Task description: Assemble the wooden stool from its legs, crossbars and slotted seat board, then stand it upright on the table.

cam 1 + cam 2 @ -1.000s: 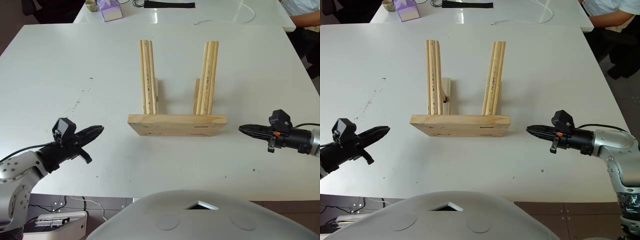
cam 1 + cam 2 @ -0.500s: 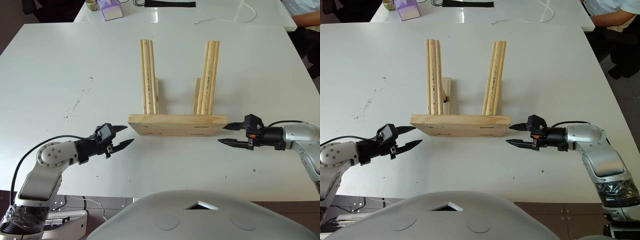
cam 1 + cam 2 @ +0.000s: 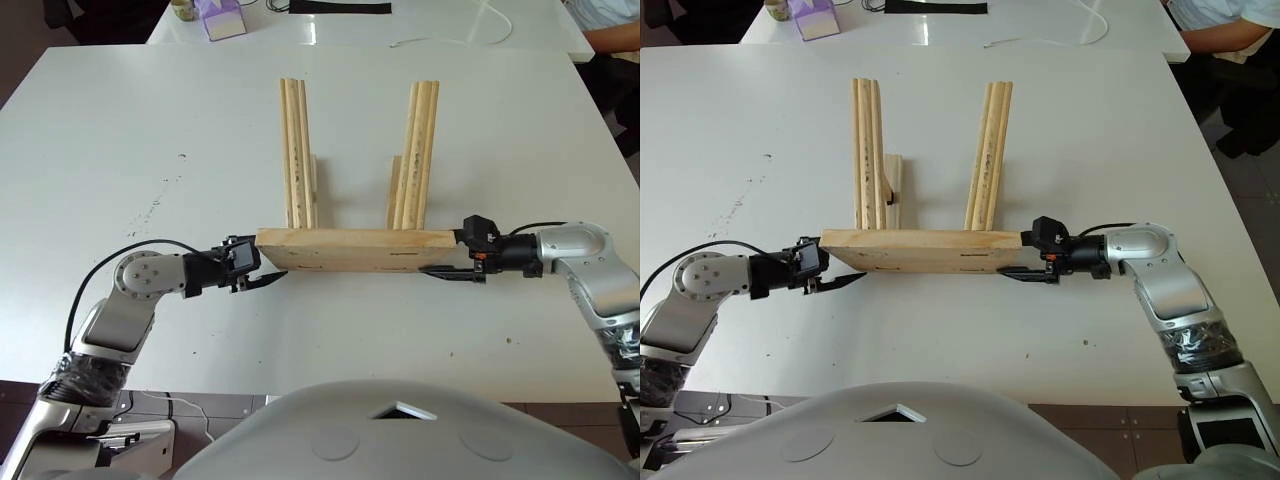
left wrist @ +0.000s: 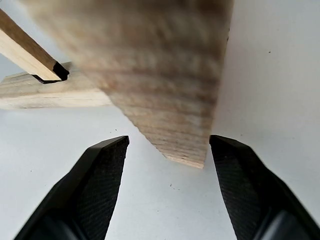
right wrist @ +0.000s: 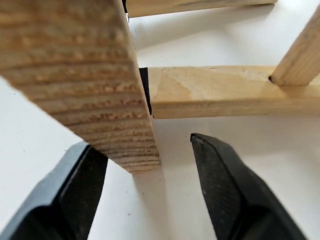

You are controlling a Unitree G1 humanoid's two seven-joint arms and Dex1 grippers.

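Two pincers, both open, no grip yet: my left pincer [image 3: 262,272] straddles one end of the seat board [image 3: 355,250], right pincer [image 3: 442,258] the other. Board stands on edge on the table [image 3: 120,130], long axis running pincer to pincer, legs [image 3: 297,150] lying beyond both, neither arm nearer.

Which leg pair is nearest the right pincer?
The robot's right-hand pair, at the board end the right pincer straddles; the other pair is near the left pincer.
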